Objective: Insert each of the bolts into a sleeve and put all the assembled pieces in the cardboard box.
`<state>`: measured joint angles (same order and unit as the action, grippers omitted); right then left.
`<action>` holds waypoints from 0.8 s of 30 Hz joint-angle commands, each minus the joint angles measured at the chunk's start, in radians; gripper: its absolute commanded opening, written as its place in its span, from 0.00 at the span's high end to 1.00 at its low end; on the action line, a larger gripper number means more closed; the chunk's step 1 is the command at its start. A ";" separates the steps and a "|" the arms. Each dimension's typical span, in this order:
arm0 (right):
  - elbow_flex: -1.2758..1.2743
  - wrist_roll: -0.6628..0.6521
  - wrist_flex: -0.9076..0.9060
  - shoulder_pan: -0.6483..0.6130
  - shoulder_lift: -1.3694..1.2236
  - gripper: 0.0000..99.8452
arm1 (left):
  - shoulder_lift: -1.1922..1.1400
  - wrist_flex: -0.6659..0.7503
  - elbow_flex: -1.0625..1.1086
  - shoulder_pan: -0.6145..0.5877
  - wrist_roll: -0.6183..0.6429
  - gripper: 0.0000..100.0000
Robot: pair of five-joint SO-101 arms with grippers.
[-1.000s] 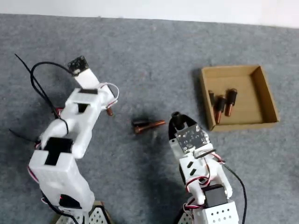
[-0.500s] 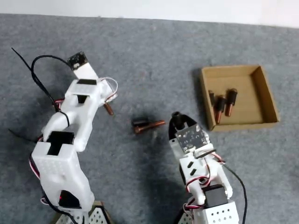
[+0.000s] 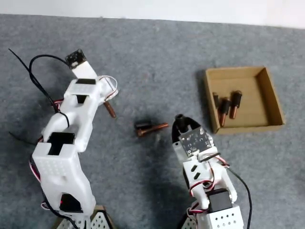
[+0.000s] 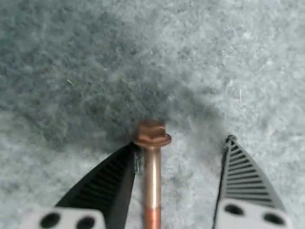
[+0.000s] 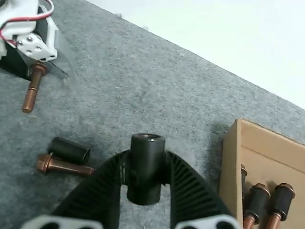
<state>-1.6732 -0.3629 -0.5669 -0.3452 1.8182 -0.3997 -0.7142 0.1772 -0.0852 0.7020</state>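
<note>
Near: right gripper (image 5: 147, 164) clamps a sleeve (image 5: 147, 143) upright, bore up. It may twist once a bolt pushes in. Mid-mat, spare bolt (image 5: 64, 166) and spare sleeve (image 5: 70, 150) lie side by side, easy to knock. Left gripper (image 4: 182, 142) gapes wide, bolt (image 4: 152, 167) against one finger. Closing off-centre could roll it away. Cardboard box (image 3: 269, 90) beyond holds three pieces.

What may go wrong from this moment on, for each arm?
1. The bolt sits off-centre in the open left gripper, against one side; closing may push it away or grip it crooked.
2. The right gripper holds a sleeve close to the loose bolt and loose sleeve; a low move might knock them.
</note>
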 commanded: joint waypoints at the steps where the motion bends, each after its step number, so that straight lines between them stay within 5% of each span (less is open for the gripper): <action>1: -0.091 0.011 -0.001 0.010 0.018 0.99 | 0.012 -0.012 -0.064 -0.018 -0.008 0.73; 9: -0.091 0.011 -0.001 0.010 0.018 0.99 | -0.084 -0.086 -0.150 -0.018 -0.008 0.74; 17: -0.091 0.011 0.002 0.021 0.018 0.99 | -0.162 -0.259 -0.309 -0.022 -0.008 0.98; 24: -0.091 0.011 0.002 0.021 0.018 0.99 | -0.162 -0.259 -0.309 -0.022 -0.008 1.00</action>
<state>-1.6732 -0.3629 -0.5669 -0.3360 1.8182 -0.5669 -0.9551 -0.1066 -0.0882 0.7035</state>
